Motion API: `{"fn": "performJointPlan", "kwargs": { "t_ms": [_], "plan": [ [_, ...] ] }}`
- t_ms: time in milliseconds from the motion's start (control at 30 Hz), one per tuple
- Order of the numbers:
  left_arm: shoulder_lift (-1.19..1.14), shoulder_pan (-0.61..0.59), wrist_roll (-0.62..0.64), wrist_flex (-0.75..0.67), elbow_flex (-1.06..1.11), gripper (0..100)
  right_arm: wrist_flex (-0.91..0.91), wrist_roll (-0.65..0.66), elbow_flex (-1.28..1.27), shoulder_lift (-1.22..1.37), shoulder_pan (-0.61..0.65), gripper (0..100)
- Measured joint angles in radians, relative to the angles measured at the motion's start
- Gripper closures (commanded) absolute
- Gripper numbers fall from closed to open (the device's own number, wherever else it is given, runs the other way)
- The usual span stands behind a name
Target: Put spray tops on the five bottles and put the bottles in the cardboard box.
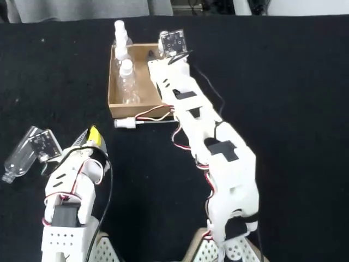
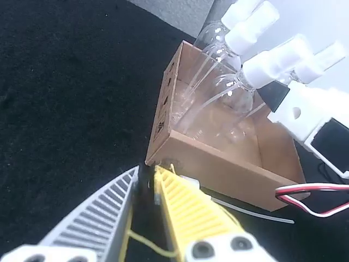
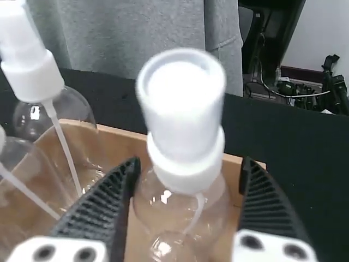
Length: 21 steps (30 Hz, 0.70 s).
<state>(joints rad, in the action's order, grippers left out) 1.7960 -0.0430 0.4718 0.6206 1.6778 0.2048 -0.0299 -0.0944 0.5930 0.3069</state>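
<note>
Cardboard – the box [image 1: 136, 111] sits toward the far side of the black table [image 1: 283, 82], and clear bottles with white spray tops stand upright inside it along its left wall. The right gripper [image 3: 188, 164] hangs over the box's right part with its jaws spread wide. One capped bottle [image 3: 180, 210] stands between them, with a sliver of space showing on at least one side, so nothing is clamped. On the table just in front of the box lies a loose spray top [image 1: 126, 123], its thin tube running along the box's front wall. The left gripper [image 2: 146, 173] hovers above the table, near that spray top, its grey and yellow fingers drawn nearly together with nothing between them. Well to the left of this arm lies an uncapped bottle [image 1: 20, 158] on its side – apart from the box.
</note>
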Motion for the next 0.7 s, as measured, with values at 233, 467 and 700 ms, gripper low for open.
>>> {"fn": "performJointPlan", "kwargs": {
  "t_ms": [233, 467, 700],
  "plan": [
    [0.0, 0.0, 0.0, 0.0, 0.0, 96, 0.0, 0.0, 0.0, 0.0, 0.0, 75.5],
    [0.0, 0.0, 0.0, 0.0, 0.0, 96, -0.012, 0.0, 0.0, 0.0, 0.0, 75.4],
    [0.0, 0.0, 0.0, 0.0, 0.0, 96, -0.084, 0.0, 0.0, -0.002, 0.0, 75.4]
  ]
}}
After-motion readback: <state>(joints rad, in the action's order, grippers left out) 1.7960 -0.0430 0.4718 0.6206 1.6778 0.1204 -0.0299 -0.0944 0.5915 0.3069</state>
